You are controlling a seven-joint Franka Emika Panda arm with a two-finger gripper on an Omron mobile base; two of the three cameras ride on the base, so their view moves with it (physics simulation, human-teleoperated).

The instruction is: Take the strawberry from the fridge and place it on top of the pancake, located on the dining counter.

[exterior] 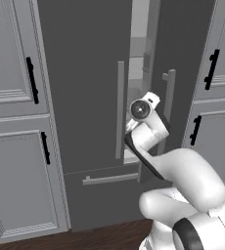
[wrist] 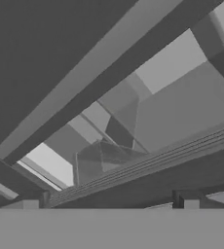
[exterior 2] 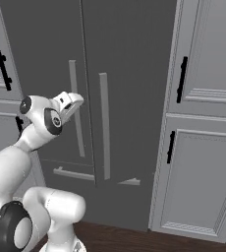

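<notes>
— Any sign of the strawberry?

— No, I can't spot it; the fridge point(exterior: 85, 73) is barely cracked. The gripper point(exterior: 134, 122) sits wide apart, empty, by the door gap.

— It could slip off or jam in that gap.

- Fridge point(exterior: 85, 88): dark grey doors, plain, no pattern.
- Bar handles point(exterior: 120, 110): lighter mid grey against the doors.
- Drawer handle point(exterior: 109, 178): same mid grey.
- Fridge interior point(wrist: 172, 63), seen through the door gap: pale grey and off-white panels, with darker grey bands.
- Cabinets point(exterior: 14, 58): light grey, panelled fronts with raised frame lines.
- Cabinet handles point(exterior: 32, 80): black.
- Floor point(exterior: 85, 239): dark reddish-brown, wood-grain look.
- Arm point(exterior: 183, 180): white shell, with dark grey to black joints.
</notes>
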